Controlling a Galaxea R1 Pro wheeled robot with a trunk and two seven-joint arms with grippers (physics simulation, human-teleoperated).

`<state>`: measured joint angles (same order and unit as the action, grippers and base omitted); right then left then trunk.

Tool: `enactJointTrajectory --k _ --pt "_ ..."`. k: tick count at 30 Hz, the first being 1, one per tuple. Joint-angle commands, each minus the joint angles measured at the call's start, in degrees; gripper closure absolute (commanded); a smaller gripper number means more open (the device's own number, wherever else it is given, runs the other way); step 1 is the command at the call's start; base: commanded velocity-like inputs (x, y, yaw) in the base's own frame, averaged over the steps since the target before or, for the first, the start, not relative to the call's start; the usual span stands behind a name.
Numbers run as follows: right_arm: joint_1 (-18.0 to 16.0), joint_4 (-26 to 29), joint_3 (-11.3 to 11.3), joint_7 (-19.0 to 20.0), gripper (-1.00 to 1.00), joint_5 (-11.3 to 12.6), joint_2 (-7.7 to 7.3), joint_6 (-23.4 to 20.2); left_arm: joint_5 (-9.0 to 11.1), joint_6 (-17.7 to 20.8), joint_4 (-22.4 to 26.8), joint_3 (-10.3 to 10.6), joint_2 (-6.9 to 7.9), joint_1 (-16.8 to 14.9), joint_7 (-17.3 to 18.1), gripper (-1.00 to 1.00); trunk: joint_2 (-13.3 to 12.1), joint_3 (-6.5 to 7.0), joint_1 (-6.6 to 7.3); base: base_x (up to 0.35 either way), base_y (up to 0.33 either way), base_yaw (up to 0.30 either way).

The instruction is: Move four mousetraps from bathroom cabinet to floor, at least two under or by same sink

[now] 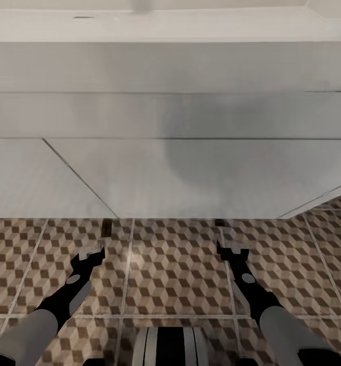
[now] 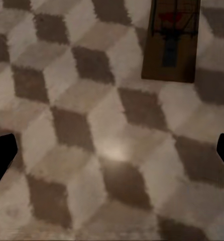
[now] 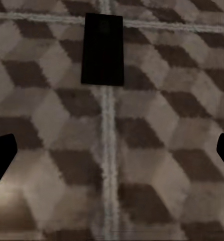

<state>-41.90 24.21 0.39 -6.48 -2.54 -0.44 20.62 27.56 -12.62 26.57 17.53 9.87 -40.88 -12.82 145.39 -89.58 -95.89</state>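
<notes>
One mousetrap (image 1: 107, 227) lies flat on the bathroom floor (image 1: 175, 269) at the foot of a white vanity unit (image 1: 170, 173). My left gripper (image 1: 93, 253) hovers open just short of it. In the left wrist view this tan mousetrap (image 2: 171, 42) shows its dark wire, ahead of the open fingers. A second mousetrap (image 1: 220, 222) lies in the vanity's shadow, just ahead of my open right gripper (image 1: 226, 250). In the right wrist view it is a dark rectangle (image 3: 102, 49) on a grout line. Both grippers are empty. The cabinet is out of view, and I cannot make out the sink.
The white vanity's front spans the whole upper half of the head view and overhangs the floor. Cube-patterned tiles (image 2: 92, 150) run from its foot back to my base (image 1: 170, 348). More floor shows past the vanity's right corner (image 1: 338, 203).
</notes>
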Motion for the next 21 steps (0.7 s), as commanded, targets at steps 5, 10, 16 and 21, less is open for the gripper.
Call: enactJointTrajectory --k 5,10,16,21 --pt "-0.02 -0.04 0.05 -0.29 -1.00 -0.23 0.00 0.13 0.39 -0.21 -0.02 0.49 0.06 -0.04 -1.00 -1.00 0.01 -0.03 0.04 -0.335 0.000 0.000" --pt "-0.02 -0.07 0.05 -0.29 -1.00 -0.27 0.00 0.13 0.39 -0.21 -0.03 0.49 -0.05 -0.01 -1.33 -1.00 0.01 -0.03 0.04 -0.336 0.000 0.000" --pt "-0.02 -0.08 0.05 -0.29 -1.00 -0.33 0.00 0.13 0.39 -0.25 -0.03 0.49 -0.21 -0.02 -1.46 -1.00 0.01 -0.03 0.04 -0.266 0.000 0.000" --pt "-0.02 -0.07 0.07 -0.28 -1.00 -0.38 0.00 0.13 0.37 -0.29 -0.14 0.49 -0.32 0.00 -1.49 -1.00 0.01 -0.03 0.04 -0.084 0.000 0.000"
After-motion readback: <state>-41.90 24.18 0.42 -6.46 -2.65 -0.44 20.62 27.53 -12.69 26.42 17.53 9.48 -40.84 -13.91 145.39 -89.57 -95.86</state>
